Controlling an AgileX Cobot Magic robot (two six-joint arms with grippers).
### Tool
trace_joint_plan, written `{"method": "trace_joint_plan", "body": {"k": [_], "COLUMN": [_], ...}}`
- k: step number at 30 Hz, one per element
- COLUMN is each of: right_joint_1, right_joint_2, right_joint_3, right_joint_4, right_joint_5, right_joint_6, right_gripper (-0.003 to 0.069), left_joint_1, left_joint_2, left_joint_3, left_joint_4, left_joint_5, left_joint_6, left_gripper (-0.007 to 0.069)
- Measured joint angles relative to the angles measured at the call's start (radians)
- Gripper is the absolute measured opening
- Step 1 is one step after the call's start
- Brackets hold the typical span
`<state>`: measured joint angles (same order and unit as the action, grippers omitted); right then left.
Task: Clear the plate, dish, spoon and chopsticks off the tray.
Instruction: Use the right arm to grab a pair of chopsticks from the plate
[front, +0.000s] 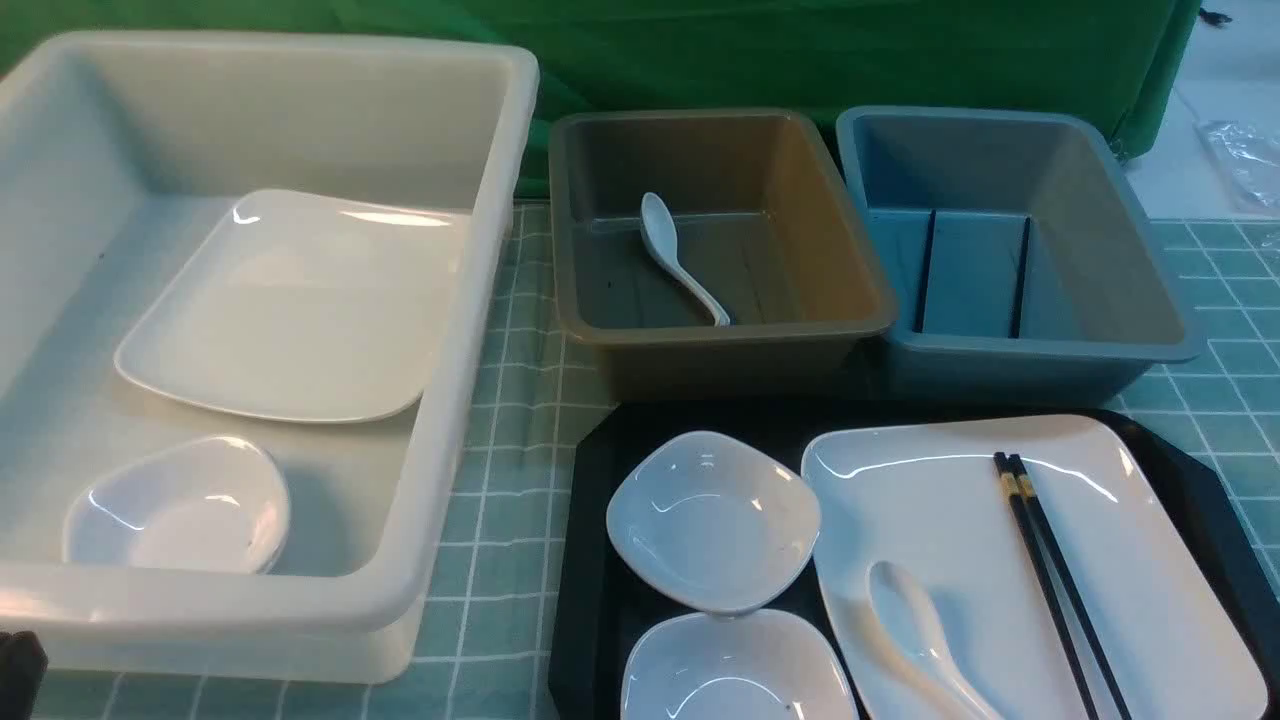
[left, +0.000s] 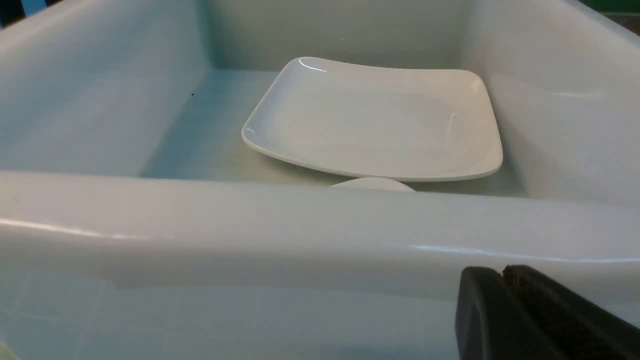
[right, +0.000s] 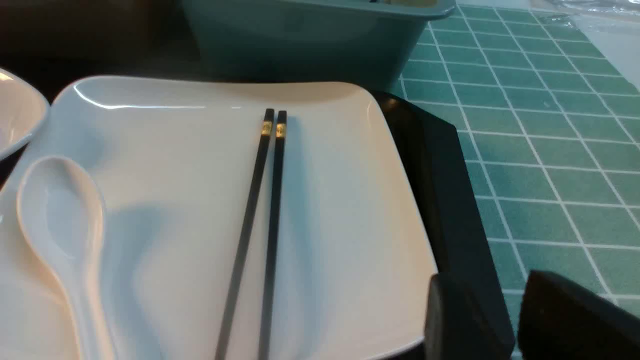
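Tableware sits on the large black rectangular plastic tray (front: 1195, 495) at the near right. A large glossy white rounded-square plate (front: 960, 520) carries a short white ceramic-style soup spoon (front: 915, 625) and a pair of long thin black chopsticks (front: 1045, 560) lying side by side. Left of it are two small deep white dishes, the farther dish (front: 712, 520) edge to edge with the nearer dish (front: 735, 670). Behind the tray, the brown plastic tub (front: 720, 335) holds a second white spoon (front: 680, 255). The blue plastic tub (front: 1040, 350) beside it shows two thin dark lines on its floor that I cannot identify. The big translucent white tub (front: 480, 300) on the left holds another white square plate (front: 290, 310) and a small white dish (front: 180, 505). The left gripper (left: 502, 272) hangs just outside that tub's near wall, fingers pressed together on nothing. The right gripper (right: 517, 300) hovers by the tray's right edge, fingers a little apart, empty
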<state>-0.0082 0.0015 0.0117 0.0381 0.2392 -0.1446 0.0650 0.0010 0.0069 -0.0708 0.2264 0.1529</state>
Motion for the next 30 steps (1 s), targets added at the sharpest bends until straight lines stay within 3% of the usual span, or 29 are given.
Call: {"method": "trace_joint_plan", "body": {"k": [6,17,25,28,30], "right_joint_1": [0.0,0.0,0.0,0.0,0.0], "right_joint_2": [0.0,0.0,0.0,0.0,0.0], "right_joint_3": [0.0,0.0,0.0,0.0,0.0], "right_joint_4": [0.0,0.0,0.006,0.097,0.142], "right_joint_5": [0.0,-0.003,-0.067,-0.152,-0.216], "right_joint_6": [0.001,0.005,0.012,0.145,0.287], "right_gripper": [0.0242,0.0242,0.0242,0.0242,0.0242], "left_joint_1": [0.0,0.0,0.0,0.0,0.0], "left_joint_2": [0.0,0.0,0.0,0.0,0.0], "left_joint_3": [0.0,0.0,0.0,0.0,0.0], "left_joint_4": [0.013,-0.058,-0.059,-0.063,-0.066], "left_joint_5": [-0.036,-0.474,-0.517,-0.519,-0.527], "left_joint_6": [0.0,-0.059,-0.082,-0.198,-0.338], "left_gripper": [0.0017,0.0017,0.0017,0.0017,0.0017]}}
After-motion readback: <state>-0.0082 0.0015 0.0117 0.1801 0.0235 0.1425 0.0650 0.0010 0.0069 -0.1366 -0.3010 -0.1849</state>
